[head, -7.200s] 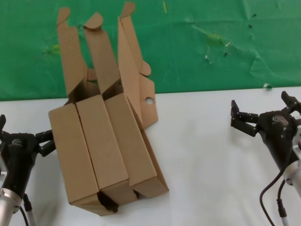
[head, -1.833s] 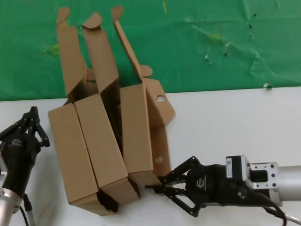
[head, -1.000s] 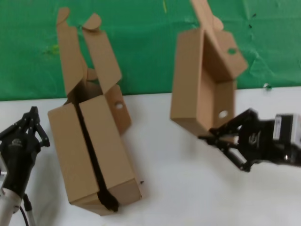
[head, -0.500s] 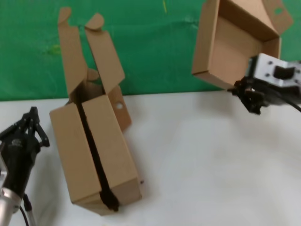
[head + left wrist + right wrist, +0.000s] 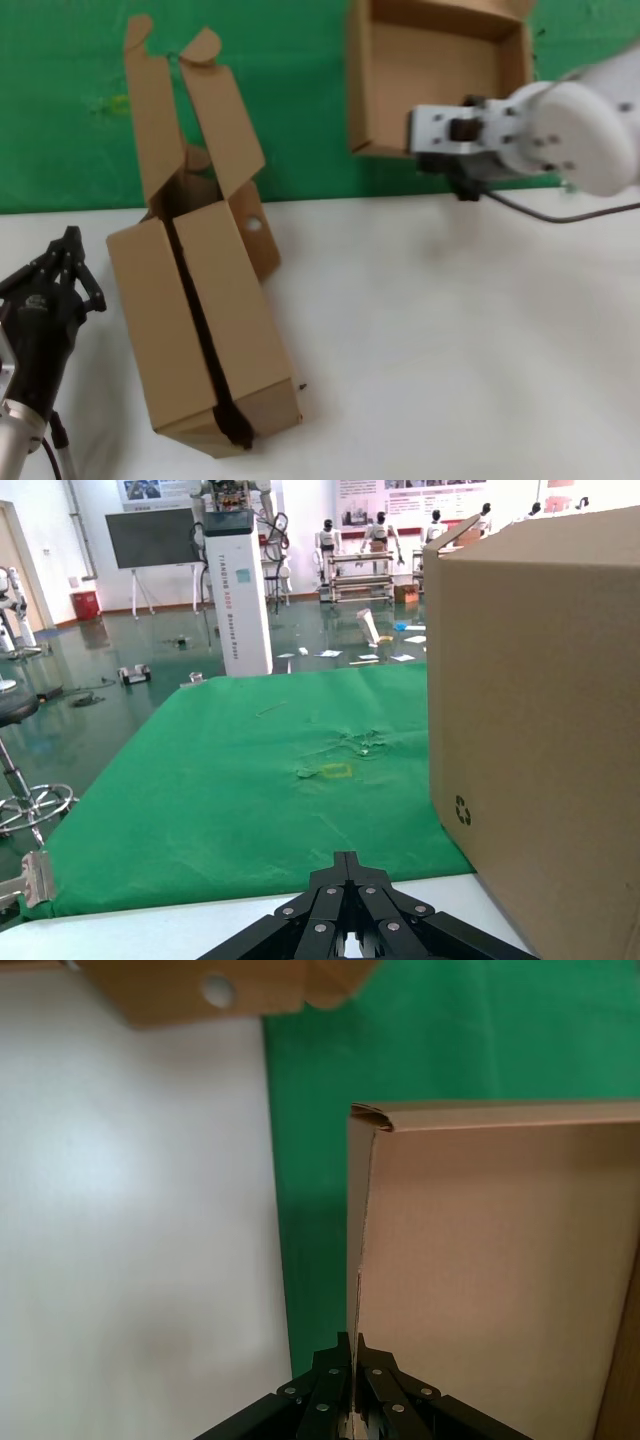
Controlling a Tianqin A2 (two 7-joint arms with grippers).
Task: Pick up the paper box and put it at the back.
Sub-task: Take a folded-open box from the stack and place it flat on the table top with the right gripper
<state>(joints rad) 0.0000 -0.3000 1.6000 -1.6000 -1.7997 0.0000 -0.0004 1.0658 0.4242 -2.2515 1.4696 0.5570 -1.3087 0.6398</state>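
The paper box (image 5: 430, 70) is in the air in front of the green cloth, its open inside facing the head camera. My right gripper (image 5: 462, 160) is shut on the box's lower wall. In the right wrist view its fingers (image 5: 335, 1365) pinch the thin cardboard edge of the box (image 5: 490, 1260). The back strip of white tabletop (image 5: 420, 205) lies below the box. My left gripper (image 5: 68, 240) is shut and empty at the left, beside the two paired cartons (image 5: 200, 320). It also shows in the left wrist view (image 5: 347, 862).
The two paired brown cartons lie at the left with their lids (image 5: 185, 110) raised against the green cloth (image 5: 290, 120). One carton's side (image 5: 540, 730) is close to my left gripper. A holed flap (image 5: 215, 990) shows in the right wrist view. White tabletop (image 5: 450, 350) spreads to the right.
My right gripper took hold of the paper box beside the paired cartons, lifted it up and back toward the green cloth, then carried it left while turning. The left arm stayed put.
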